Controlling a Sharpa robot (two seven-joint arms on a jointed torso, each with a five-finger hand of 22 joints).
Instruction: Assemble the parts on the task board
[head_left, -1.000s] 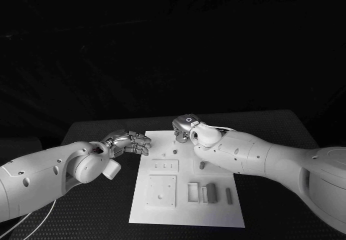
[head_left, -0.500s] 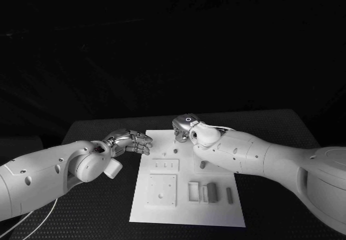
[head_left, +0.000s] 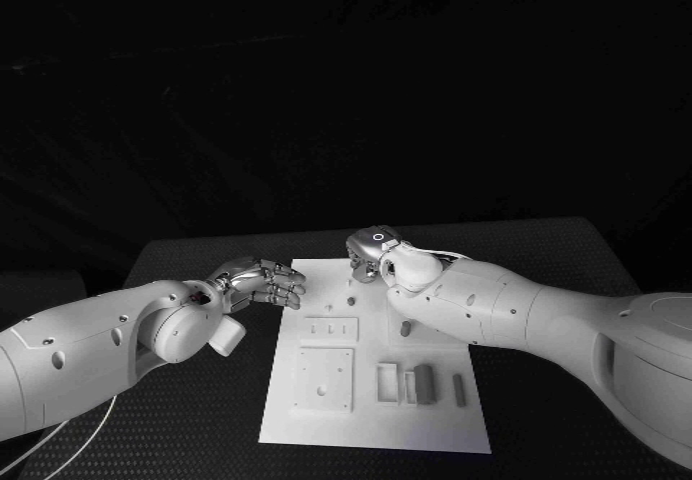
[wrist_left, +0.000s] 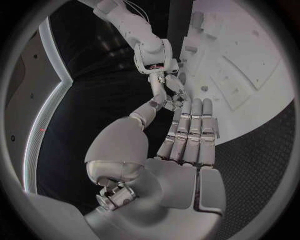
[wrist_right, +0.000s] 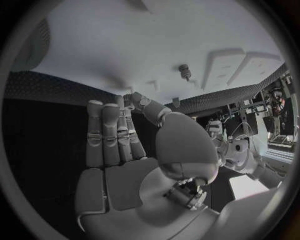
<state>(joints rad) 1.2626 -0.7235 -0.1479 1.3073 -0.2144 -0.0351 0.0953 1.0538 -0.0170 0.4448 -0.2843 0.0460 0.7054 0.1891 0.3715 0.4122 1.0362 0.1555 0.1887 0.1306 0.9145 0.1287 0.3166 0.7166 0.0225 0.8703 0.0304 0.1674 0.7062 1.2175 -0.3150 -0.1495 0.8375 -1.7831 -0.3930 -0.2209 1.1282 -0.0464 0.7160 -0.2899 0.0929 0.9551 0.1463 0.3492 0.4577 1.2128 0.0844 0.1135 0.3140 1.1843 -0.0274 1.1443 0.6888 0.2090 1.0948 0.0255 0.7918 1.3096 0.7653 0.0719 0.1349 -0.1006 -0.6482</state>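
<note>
Two empty hands, left hand (head_left: 260, 283) and right hand (head_left: 369, 255), over the task board (head_left: 372, 420).

text: nothing reading as legible | labels/brands/numbers: none showing | only mark: small ring symbol sitting on right hand (head_left: 378, 247) back

A black textured table (head_left: 548, 250) stands against a dark, unlit background

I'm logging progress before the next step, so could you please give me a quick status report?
Left hand open, at the board's left edge. Right hand mostly closed, over the board's far end. Board flat on the table; grey parts lie untouched. Nothing in the way.
</note>
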